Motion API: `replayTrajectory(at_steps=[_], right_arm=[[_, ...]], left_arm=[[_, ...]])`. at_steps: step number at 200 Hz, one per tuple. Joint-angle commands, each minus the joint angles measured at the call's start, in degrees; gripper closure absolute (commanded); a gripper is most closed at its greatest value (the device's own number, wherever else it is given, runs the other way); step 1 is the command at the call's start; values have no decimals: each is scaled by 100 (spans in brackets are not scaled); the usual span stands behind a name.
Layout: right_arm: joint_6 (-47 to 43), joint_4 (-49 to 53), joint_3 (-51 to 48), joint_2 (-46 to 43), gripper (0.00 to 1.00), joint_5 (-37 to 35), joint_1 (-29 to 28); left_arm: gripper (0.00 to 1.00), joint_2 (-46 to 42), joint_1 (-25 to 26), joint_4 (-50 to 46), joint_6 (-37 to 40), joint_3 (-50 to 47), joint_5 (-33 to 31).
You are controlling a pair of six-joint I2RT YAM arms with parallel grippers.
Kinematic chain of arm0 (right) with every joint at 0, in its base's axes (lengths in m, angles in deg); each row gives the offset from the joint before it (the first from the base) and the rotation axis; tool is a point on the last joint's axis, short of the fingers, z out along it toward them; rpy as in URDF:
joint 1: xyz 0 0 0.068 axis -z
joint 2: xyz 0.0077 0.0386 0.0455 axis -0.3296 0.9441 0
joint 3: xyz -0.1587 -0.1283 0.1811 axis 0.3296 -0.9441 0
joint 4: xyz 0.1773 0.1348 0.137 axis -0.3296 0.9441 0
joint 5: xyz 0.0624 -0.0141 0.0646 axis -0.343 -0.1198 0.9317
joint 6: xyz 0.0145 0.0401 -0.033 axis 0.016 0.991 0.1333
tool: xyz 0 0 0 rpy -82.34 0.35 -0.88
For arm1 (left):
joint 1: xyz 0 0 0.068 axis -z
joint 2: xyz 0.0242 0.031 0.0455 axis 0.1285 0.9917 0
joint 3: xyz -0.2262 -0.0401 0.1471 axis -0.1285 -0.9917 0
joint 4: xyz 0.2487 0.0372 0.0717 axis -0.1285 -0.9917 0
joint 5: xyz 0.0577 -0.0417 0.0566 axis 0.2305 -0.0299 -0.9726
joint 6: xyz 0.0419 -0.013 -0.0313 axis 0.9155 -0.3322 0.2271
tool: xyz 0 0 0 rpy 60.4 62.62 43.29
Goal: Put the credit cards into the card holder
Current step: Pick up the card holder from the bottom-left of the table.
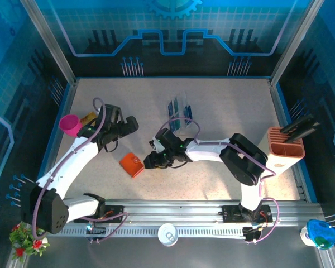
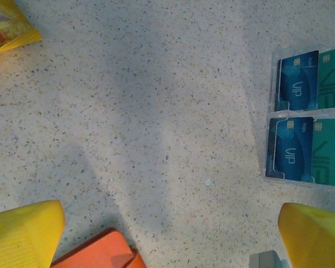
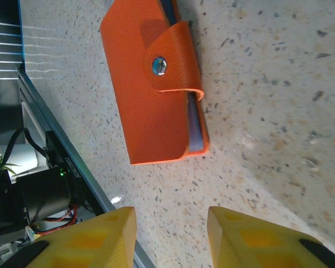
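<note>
Orange card holder (image 1: 132,164): folded shut, tab snapped over, flat on the table (image 1: 223,111).
Right gripper (image 1: 149,161): just beside it, yellow fingers (image 3: 95,234) a bit apart, nothing between.
Left gripper (image 1: 131,124): further back, jaws wide, empty.
Credit cards (image 1: 180,109): farthest, blue and teal, sitting in a clear rack (image 2: 270,110).

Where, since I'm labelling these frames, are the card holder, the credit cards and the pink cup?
card holder (image 3: 137,111): right wrist view, orange front cover.
credit cards (image 2: 295,152): left wrist view, lower blue card's face.
pink cup (image 1: 71,124): top external view, its pink body.
</note>
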Motion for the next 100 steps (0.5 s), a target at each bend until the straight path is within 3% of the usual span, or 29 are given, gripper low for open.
replayTrajectory(at_steps=[1, 100], right_arm=[[247, -228, 198, 202, 62, 64, -98], [576, -429, 694, 813, 64, 146, -116]], left_arm=[[1, -221, -6, -186, -76, -120, 97], [1, -394, -6, -187, -190, -257, 135]])
